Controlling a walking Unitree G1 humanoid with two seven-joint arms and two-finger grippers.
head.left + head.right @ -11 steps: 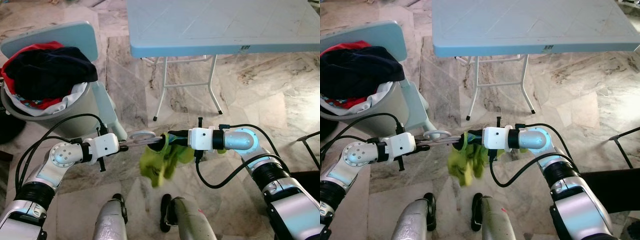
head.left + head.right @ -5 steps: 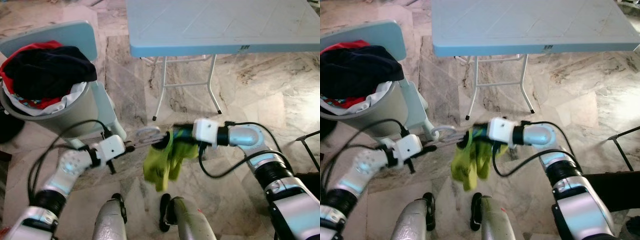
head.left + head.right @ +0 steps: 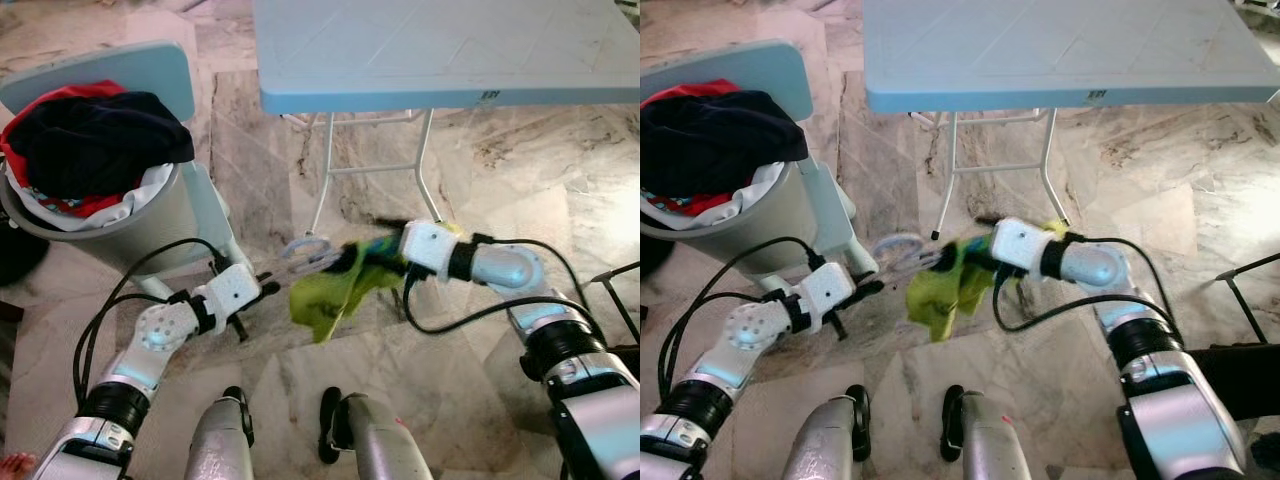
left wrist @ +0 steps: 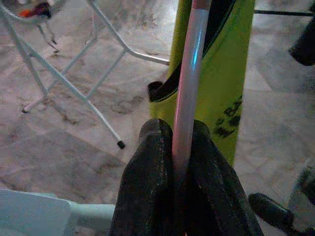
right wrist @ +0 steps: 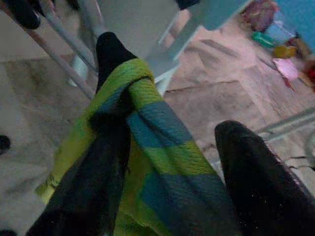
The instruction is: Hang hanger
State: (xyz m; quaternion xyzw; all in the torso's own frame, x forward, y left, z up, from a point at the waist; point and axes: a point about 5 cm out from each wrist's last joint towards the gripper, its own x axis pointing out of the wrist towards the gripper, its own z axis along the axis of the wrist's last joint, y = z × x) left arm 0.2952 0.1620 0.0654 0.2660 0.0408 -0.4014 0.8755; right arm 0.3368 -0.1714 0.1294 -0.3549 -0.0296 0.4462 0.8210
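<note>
Holding: left pincer has its two black fingers pressed tight on the thin bar of the hanger, as the left wrist view shows.
Right pincer: right pincer is spread around a bunched fold of the green shirt; in the right wrist view one finger lies behind the cloth and the other stands apart from it, so the cloth looks draped over a finger, not pinched.
Hanger: carried in the air between the two arms, above the floor; its pale hook loop points toward the folding tabletop.
Shirt: green with blue stripes, hanging from the hanger and trailing down in a loose flap.
Surroundings: a grey basket heaped with dark, red and white clothes stands on a pale chair on the robot's left.
Done: the garment appears to be on only one end of the hanger and the pair is lifted.
Left: the hook is not caught on anything; no rail or rod can be made out, so the hanging itself remains.
</note>
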